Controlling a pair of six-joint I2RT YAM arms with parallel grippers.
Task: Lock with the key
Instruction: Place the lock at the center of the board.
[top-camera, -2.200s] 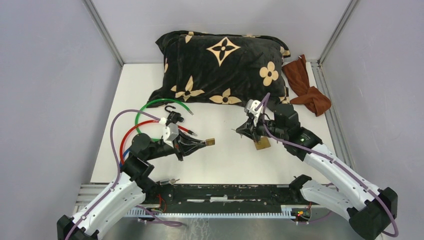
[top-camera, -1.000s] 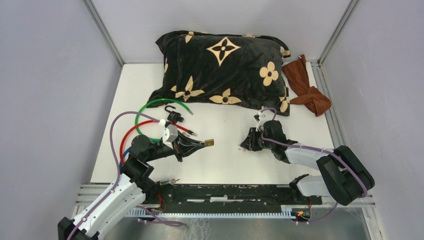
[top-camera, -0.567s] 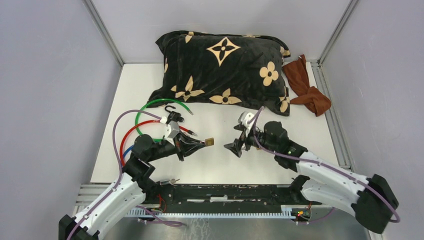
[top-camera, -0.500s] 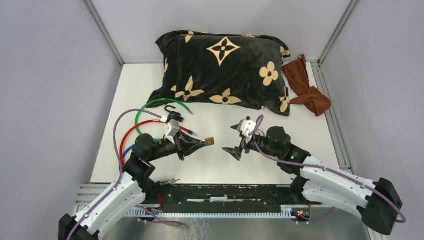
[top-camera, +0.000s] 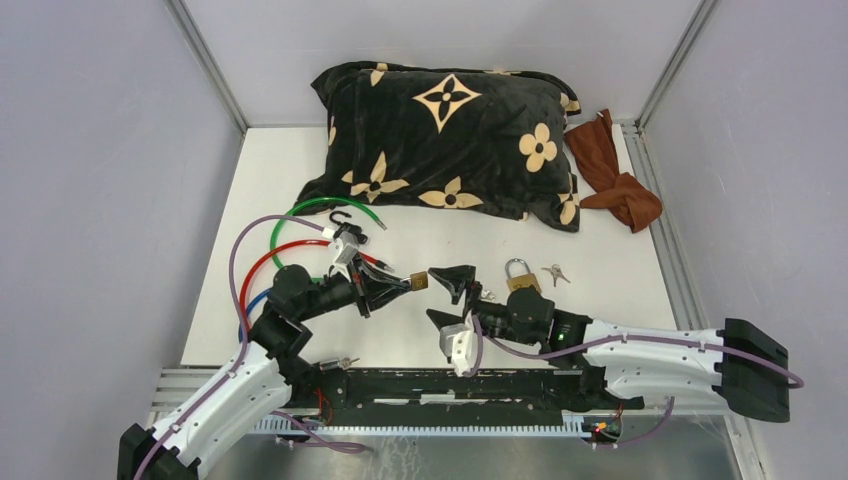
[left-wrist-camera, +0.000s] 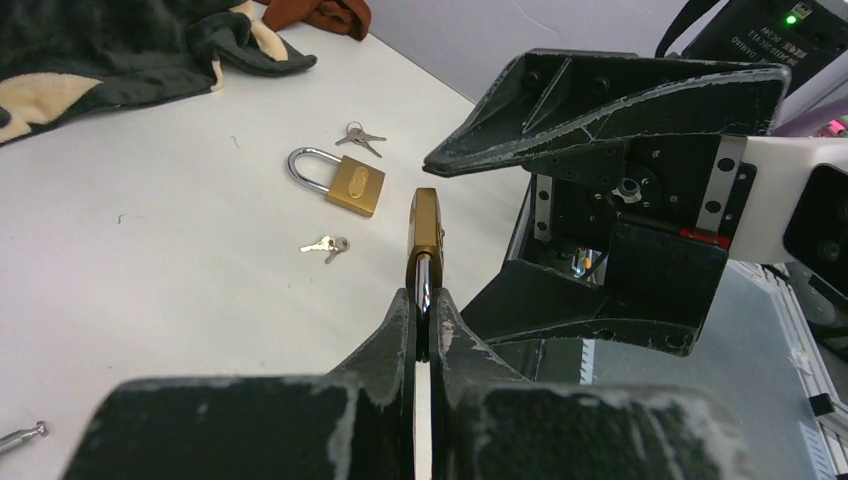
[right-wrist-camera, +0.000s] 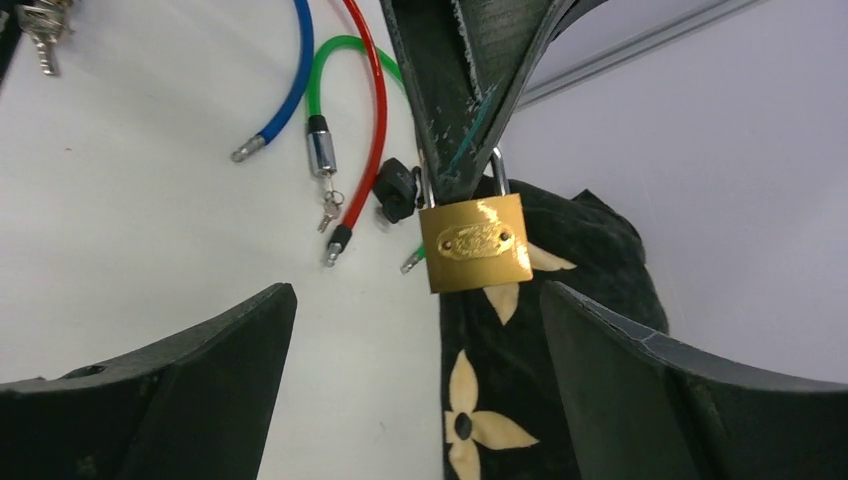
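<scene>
My left gripper (left-wrist-camera: 424, 300) is shut on the steel shackle of a brass padlock (left-wrist-camera: 425, 225), holding it edge-on above the table. In the top view that padlock (top-camera: 419, 282) points at my right gripper (top-camera: 447, 300). The right gripper (right-wrist-camera: 417, 290) is open wide and empty, its fingers (left-wrist-camera: 620, 100) either side of the held padlock (right-wrist-camera: 475, 243) without touching it. A second brass padlock (top-camera: 520, 275) lies flat on the table with a pair of keys (top-camera: 554, 272) beside it. Another small key (left-wrist-camera: 325, 244) lies nearer to me.
A black flowered pillow (top-camera: 445, 135) and a brown cloth (top-camera: 612, 170) lie at the back. Green, red and blue cable locks (top-camera: 300, 245) coil by the left arm, with small keys (right-wrist-camera: 328, 208) on them. A small metal piece (top-camera: 345, 361) sits at the near edge.
My right gripper opened and swung left and nearer to face the held padlock. The left gripper barely moved.
</scene>
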